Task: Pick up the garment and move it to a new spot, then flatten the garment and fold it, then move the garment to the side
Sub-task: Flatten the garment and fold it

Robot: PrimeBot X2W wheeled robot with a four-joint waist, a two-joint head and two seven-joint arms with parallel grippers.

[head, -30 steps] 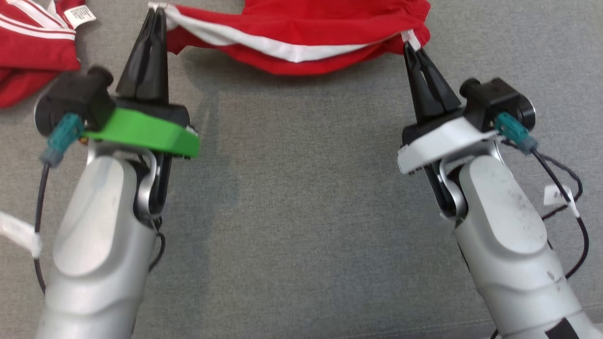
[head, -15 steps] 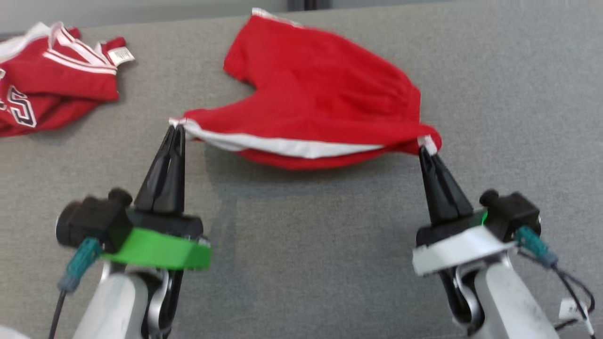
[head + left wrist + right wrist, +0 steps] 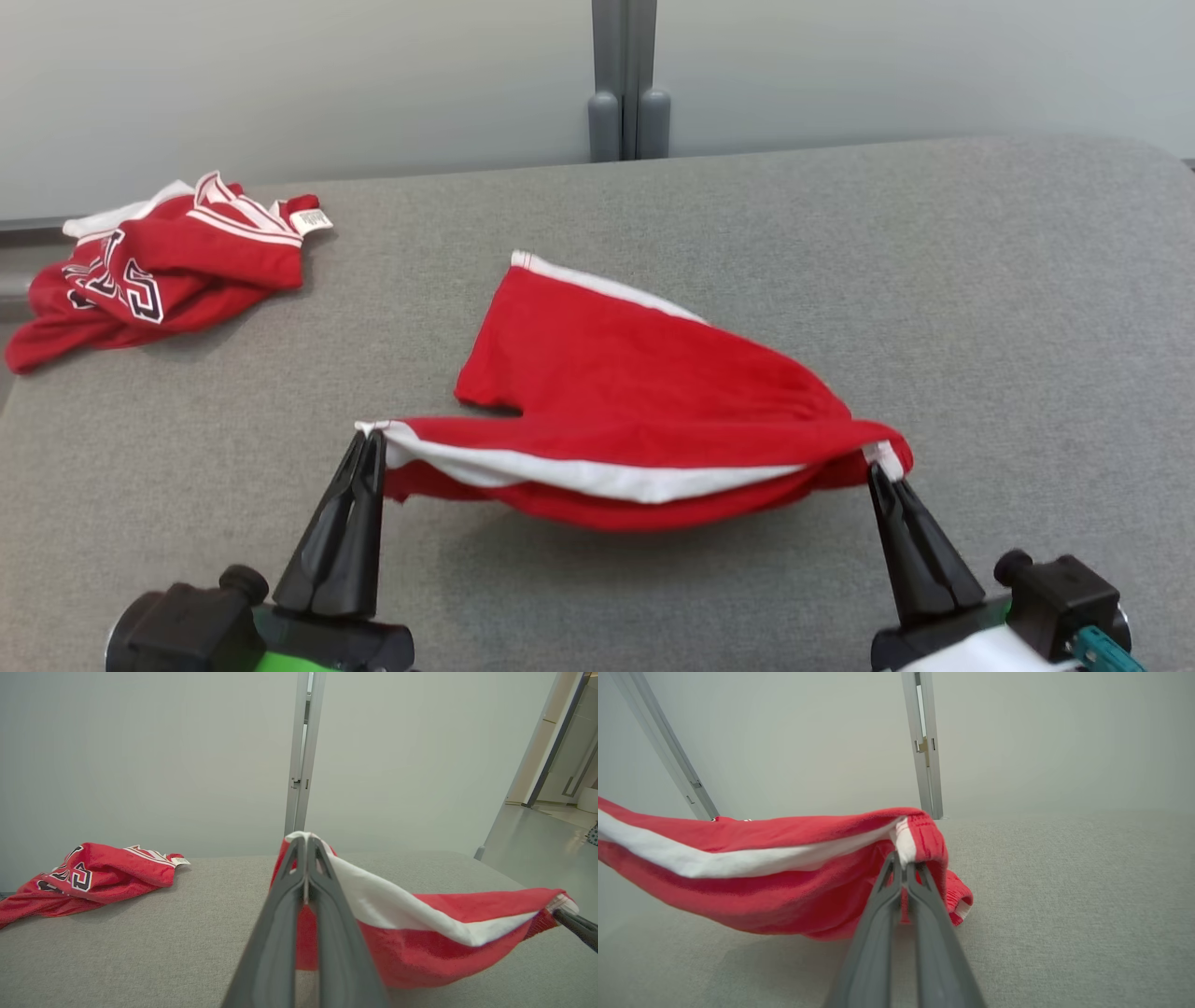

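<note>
Head view: the left gripper (image 3: 372, 446) is clenched on one corner of the red garment's (image 3: 635, 392) white-banded edge, the right gripper (image 3: 878, 474) clenched on the other. That edge hangs lifted between them, sagging mid-span, while the far part lies on the grey table (image 3: 980, 280). A crumpled red jersey (image 3: 159, 275) lies at the table's far left, well apart.

A crumpled red jersey (image 3: 159, 275) lies on the grey surface (image 3: 934, 280); a grey post (image 3: 627, 84) divides the pale wall (image 3: 280, 84).
</note>
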